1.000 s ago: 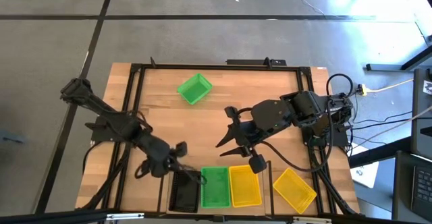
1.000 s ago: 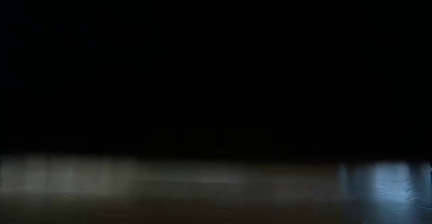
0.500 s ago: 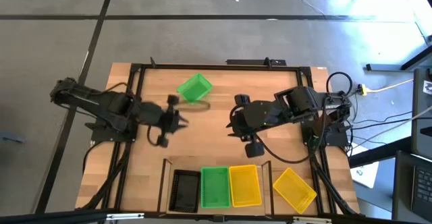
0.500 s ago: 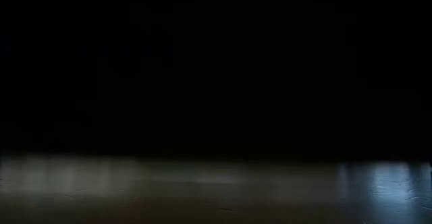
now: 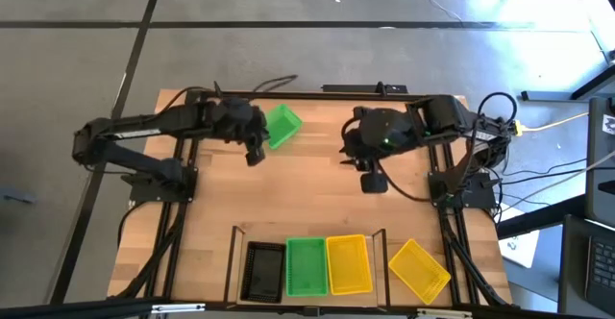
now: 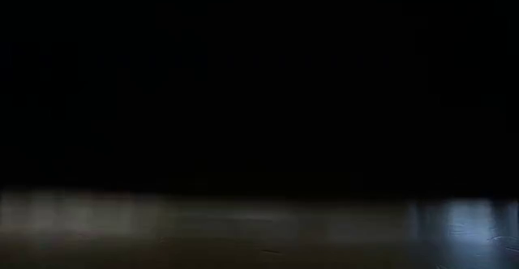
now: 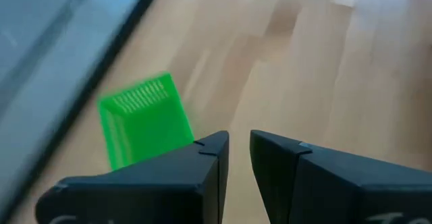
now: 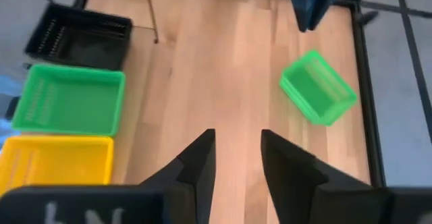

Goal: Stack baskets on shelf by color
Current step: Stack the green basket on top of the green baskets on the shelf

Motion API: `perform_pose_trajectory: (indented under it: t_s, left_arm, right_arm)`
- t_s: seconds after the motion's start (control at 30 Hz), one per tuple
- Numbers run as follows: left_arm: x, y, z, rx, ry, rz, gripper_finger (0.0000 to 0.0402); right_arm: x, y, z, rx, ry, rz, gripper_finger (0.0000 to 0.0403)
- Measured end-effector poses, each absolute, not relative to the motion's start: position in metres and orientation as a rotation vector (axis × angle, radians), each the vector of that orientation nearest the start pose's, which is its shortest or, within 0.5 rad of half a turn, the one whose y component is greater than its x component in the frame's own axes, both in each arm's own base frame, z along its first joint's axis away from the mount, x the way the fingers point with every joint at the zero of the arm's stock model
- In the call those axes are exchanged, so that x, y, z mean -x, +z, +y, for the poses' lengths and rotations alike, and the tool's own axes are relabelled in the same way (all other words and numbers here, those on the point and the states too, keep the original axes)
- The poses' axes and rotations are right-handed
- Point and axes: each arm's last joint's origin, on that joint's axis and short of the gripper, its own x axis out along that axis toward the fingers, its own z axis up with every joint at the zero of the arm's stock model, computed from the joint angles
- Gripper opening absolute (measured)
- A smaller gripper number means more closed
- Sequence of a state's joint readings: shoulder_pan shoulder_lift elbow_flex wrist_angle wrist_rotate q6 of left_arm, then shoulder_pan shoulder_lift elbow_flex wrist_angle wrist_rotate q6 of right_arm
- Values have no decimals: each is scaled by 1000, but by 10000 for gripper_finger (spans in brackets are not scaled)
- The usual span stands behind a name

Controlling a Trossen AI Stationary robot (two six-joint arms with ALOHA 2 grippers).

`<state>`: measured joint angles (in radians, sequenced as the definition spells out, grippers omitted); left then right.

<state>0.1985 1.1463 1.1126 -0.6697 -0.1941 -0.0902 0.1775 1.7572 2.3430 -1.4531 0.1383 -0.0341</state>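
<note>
Sitting near table's far edge: loose green basket.

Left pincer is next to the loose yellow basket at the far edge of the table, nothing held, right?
Not quite: that loose basket is green, not yellow, as the high view shows. The left pincer is next to it at the table's far edge, nothing held.

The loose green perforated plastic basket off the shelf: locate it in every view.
High view: loose green perforated plastic basket, upper centre, beside left gripper.
Low view: not visible; picture is dark.
Left wrist view: left of centre.
Right wrist view: right of centre.
Shared landmark: light wooden tabletop.
</note>
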Motion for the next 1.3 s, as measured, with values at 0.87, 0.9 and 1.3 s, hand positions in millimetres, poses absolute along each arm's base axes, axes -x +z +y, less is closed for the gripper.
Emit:
perform_pose_trajectory:
  t_s: [0.87,0.9,1.3]
  left_arm:
    - [-288,214,132,600,699,1012,54]
    - [-289,211,132,601,701,1022,54]
    - [-297,197,135,607,693,1036,54]
  right_arm:
    - [-299,474,20,21,-90,876,117]
    - [-299,474,20,26,-87,876,117]
    - [-299,474,20,31,-84,872,117]
